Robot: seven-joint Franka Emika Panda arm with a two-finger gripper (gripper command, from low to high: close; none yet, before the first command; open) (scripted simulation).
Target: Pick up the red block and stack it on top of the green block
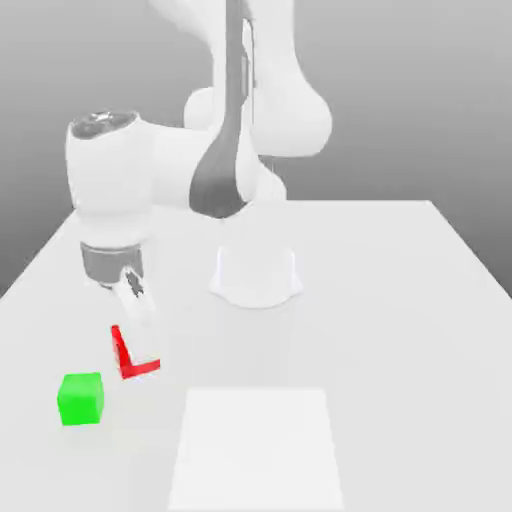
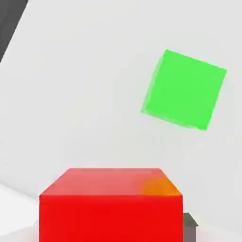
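Gripper (image 1: pixel 135 318) clamping red block (image 1: pixel 131 356) above table (image 1: pixel 400 300), green block (image 1: pixel 81 398) sitting just beside, toward exterior view's left.

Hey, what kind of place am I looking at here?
Most likely a simulated robot test bench: a plain white table, a glossy white robot arm, and just a small red cube and a small green cube as props.
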